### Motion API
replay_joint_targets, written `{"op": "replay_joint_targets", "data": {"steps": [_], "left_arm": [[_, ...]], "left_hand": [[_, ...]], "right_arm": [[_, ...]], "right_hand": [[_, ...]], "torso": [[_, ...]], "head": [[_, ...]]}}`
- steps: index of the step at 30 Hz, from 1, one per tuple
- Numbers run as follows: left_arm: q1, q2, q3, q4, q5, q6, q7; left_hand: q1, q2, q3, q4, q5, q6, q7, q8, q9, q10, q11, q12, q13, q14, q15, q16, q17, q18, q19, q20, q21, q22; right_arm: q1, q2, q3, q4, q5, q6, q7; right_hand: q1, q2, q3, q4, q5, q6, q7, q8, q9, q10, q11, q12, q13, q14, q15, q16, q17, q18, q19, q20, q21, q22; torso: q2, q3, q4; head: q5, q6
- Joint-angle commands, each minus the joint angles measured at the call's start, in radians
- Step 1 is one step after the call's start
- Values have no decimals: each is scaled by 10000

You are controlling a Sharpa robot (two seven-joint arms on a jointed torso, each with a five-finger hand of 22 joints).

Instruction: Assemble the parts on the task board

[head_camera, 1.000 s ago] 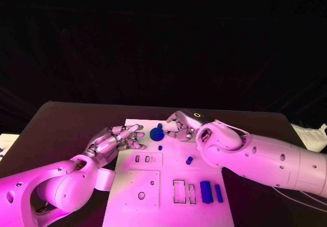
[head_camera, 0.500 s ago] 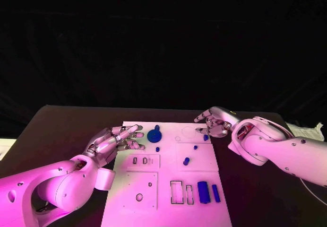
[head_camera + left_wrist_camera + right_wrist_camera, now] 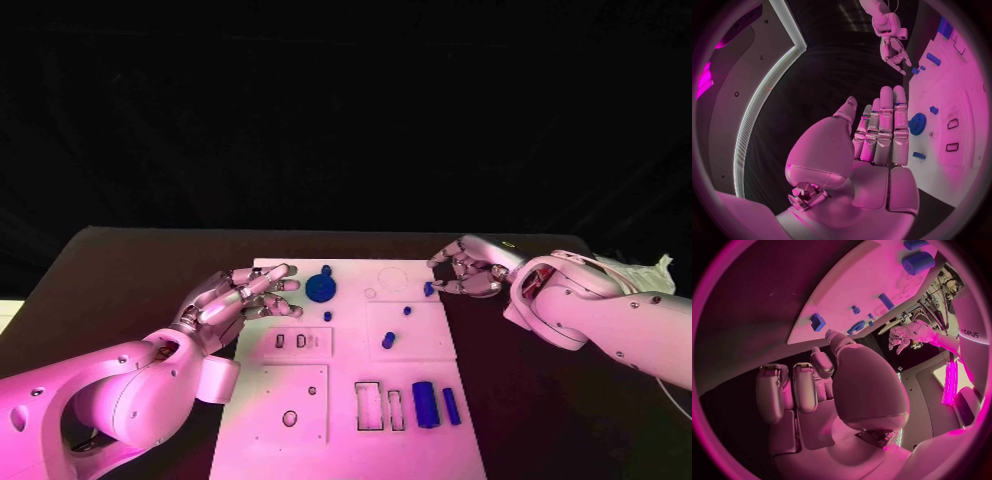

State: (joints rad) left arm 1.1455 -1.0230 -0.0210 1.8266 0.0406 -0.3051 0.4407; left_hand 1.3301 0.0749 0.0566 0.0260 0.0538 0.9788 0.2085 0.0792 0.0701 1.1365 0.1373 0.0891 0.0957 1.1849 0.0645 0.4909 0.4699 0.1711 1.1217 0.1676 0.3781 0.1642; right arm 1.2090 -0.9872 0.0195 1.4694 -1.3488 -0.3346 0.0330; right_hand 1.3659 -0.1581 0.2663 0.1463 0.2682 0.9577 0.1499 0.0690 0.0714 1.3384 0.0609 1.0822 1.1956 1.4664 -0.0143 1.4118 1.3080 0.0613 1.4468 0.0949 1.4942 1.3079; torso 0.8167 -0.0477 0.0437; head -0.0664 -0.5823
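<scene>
Two robot hands flank the white board on the black tabletop.

The left robot hand lies at the board's left edge, fingers apart and holding nothing, just beside the round blue gear. Small blue parts sit mid-board, with a blue block near the front. The right robot hand hovers at the right edge, fingers curled by a small blue part; whether it pinches anything I cannot tell.

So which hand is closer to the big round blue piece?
The left hand. Its fingertips reach almost to the round blue piece at the far end of the task board. The right hand is over the board's opposite edge, farther away.
</scene>
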Motion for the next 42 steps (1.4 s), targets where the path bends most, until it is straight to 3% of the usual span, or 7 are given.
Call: {"op": "replay_joint_targets", "data": {"steps": [1, 16, 33, 42], "left_arm": [[4, 27, 4, -4, 14, 213, 81], [2, 30, 3, -25, 14, 210, 79], [1, 34, 3, -26, 14, 208, 71], [1, 27, 2, -29, 14, 211, 68]], "left_hand": [[35, 90, 17, -57, 34, -42, 2, -64, 2, -81, -2, -66, 16, -50, -2, 45, 10, 88, -54, 0, -59, 15], [35, 90, 17, -57, 34, -42, 2, -64, 2, -81, -2, -66, 16, -50, -2, 45, 10, 88, -54, 0, -59, 15], [35, 90, 17, -57, 34, -42, 2, -64, 2, -81, -2, -66, 16, -50, -2, 45, 10, 88, -54, 0, -59, 15], [35, 90, 17, -57, 34, -42, 2, -64, 2, -81, -2, -66, 16, -50, -2, 45, 10, 88, -54, 0, -59, 15]], "right_arm": [[-57, 42, -1, -74, -231, 182, 286], [-285, 290, -2, -397, -271, 187, 137], [-382, 612, -1, -667, -293, 281, 24], [-414, 651, -1, -754, -315, 321, -9]], "right_hand": [[-120, -37, -75, 19, -44, -45, 29, -46, -15, 87, 0, 47, 9, 568, -2, 58, 173, -193, 59, -5, 67, 711], [-158, -3, -117, 46, -71, -50, 29, -41, -15, 99, 2, 72, 30, 567, 0, 58, 174, -192, 57, -2, 67, 710], [-152, 301, -208, 42, -191, 507, -67, 185, 76, 186, -79, 227, 168, 566, -56, 66, 199, -192, 59, -35, 72, 723], [-151, 342, -221, 34, -224, 617, -92, 218, 88, 196, -101, 241, 184, 568, -74, 71, 209, -194, 64, -50, 75, 733]], "torso": [[5, -11, -2], [-6, -12, 1], [-11, -11, -9], [-15, -9, -6]], "head": [[17, -36], [54, -134], [100, -184], [114, -213]]}}
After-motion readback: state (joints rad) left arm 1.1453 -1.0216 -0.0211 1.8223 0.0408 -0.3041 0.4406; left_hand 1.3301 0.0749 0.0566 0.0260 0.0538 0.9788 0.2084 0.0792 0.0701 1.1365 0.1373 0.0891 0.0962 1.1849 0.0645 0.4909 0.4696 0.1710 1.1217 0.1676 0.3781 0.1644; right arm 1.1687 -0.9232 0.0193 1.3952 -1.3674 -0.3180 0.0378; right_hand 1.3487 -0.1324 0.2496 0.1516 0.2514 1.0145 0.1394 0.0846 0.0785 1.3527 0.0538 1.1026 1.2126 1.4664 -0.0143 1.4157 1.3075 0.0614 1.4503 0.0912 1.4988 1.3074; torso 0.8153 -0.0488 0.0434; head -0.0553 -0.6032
